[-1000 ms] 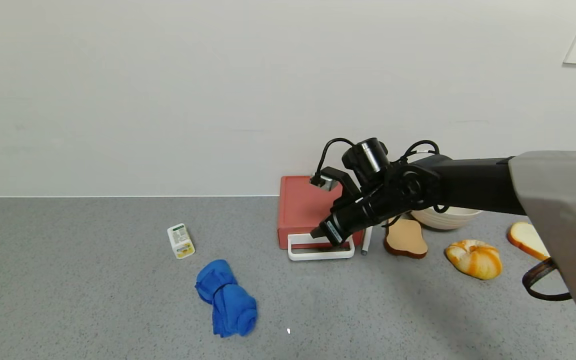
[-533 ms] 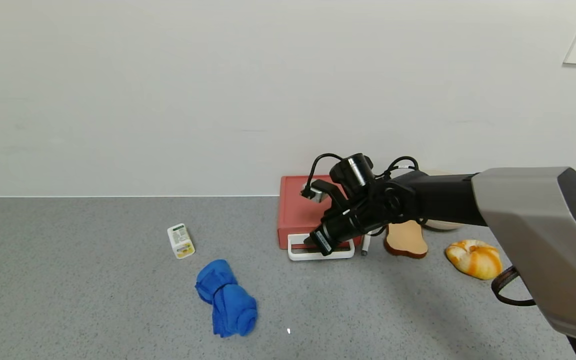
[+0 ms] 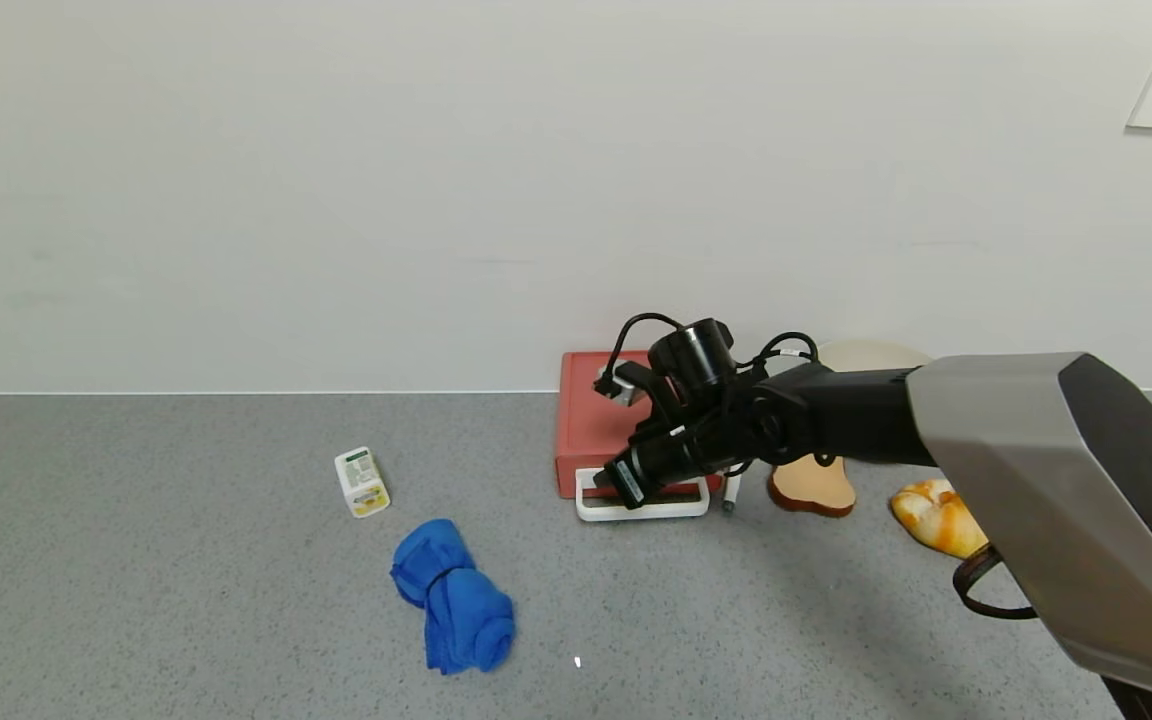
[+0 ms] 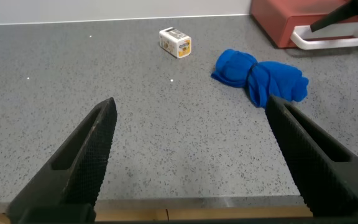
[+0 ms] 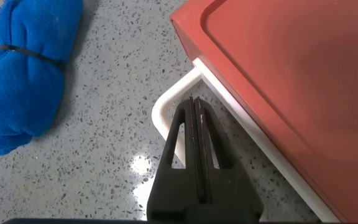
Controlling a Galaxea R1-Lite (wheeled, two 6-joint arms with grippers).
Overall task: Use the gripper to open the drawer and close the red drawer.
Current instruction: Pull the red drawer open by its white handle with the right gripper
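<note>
The red drawer (image 3: 591, 420) is a flat salmon-red box against the back wall, with its tray pushed in and its white loop handle (image 3: 681, 511) lying on the counter in front. My right gripper (image 3: 617, 486) is shut and empty, and its tip points down inside the loop near the handle's left end. In the right wrist view the closed fingertips (image 5: 194, 104) sit just inside the handle's corner (image 5: 165, 102), beside the drawer (image 5: 291, 62). My left gripper (image 4: 190, 106) is open and empty, well above the counter's front edge, far from the drawer (image 4: 278, 22).
A rolled blue cloth (image 3: 453, 598) and a small white box (image 3: 361, 482) lie left of the drawer. A pen (image 3: 731, 490), a brown bread-shaped piece (image 3: 814, 486), a beige bowl (image 3: 871, 355) and a bun (image 3: 936, 515) sit to its right.
My right arm has swung left and lower. The gripper tip has come down from above the left-middle part of the handle loop to its left end. The drawer has not moved.
</note>
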